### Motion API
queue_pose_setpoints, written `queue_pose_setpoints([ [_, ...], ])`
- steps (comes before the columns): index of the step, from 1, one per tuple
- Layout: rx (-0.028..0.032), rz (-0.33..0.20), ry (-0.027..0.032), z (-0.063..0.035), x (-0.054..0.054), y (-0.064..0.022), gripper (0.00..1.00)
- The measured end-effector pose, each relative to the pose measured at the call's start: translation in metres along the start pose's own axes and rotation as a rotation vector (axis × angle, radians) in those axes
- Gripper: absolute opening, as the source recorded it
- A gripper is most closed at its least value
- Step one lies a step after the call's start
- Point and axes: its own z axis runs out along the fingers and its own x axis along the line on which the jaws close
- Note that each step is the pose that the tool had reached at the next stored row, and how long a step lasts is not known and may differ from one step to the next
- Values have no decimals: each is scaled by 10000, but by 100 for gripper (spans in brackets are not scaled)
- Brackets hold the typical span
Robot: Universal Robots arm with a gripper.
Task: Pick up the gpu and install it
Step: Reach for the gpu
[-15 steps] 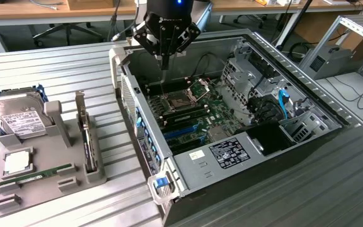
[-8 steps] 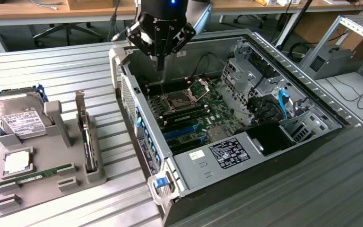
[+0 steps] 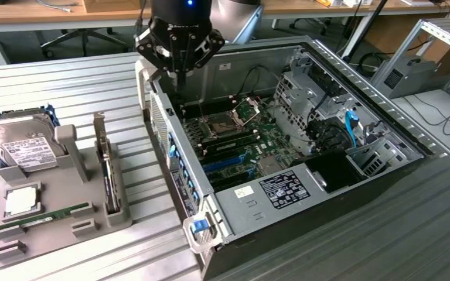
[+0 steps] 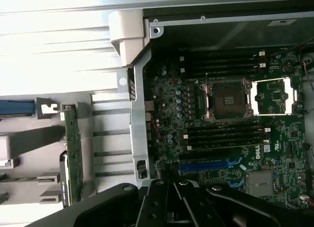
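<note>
The gpu (image 3: 109, 172) (image 4: 73, 153) stands on its long edge in a slot of a grey holder (image 3: 72, 187), its green board upright and its pale metal bracket (image 3: 98, 133) at the far end. The holder lies on the ribbed metal desk (image 3: 68, 82), just beside the open case (image 3: 319, 193) on the exterior view's left. Nothing touches the card.

In the same holder, further to the exterior view's left, a hard drive (image 3: 23, 146) with a white label leans in its own bay. Nearer the camera lie a square processor (image 3: 21, 202) and a thin RAM stick (image 3: 41, 218).

The case lies on its side with the panel off, so the motherboard (image 3: 241, 143) (image 4: 225, 133) faces up. The board carries an empty CPU socket (image 3: 221, 126) (image 4: 228, 99), rows of dark memory slots and a blue slot (image 4: 211, 165). Black and blue cables run through the drive cage on the exterior view's right.

The pincer (image 3: 176, 76) (image 4: 171, 192) hangs over the far rear corner of the case, above the rear wall (image 4: 140, 119) and the edge of the board. It is well apart from the gpu, which sits on the other side of that wall. Its black fingers (image 4: 159, 200) are pressed together, and nothing is caught between them. They point straight down, clear of the board and the case
</note>
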Motion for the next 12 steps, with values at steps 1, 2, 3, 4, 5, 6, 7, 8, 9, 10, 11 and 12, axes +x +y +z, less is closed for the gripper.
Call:
queue_pose_setpoints([
  [1, 0, 3, 0, -2, 53, -4, 11],
  [2, 0, 5, 0, -3, 100, -7, 11],
  [3, 1, 5, 0, -4, 120, -9, 11],
  [4, 1, 5, 1, -5, 142, -11, 11],
  [5, 0, 6, 0, -5, 177, -13, 11],
  [6, 1, 7, 1, -6, 196, -15, 11],
  [7, 0, 9, 0, -6, 217, -16, 11],
  [8, 1, 10, 0, -7, 240, -18, 11],
  [9, 1, 12, -1, -7, 257, -19, 11],
  [10, 0, 13, -1, -8, 276, -21, 11],
  [11, 0, 14, -1, -8, 295, -22, 11],
  [12, 1, 15, 0, -9, 312, -23, 11],
])
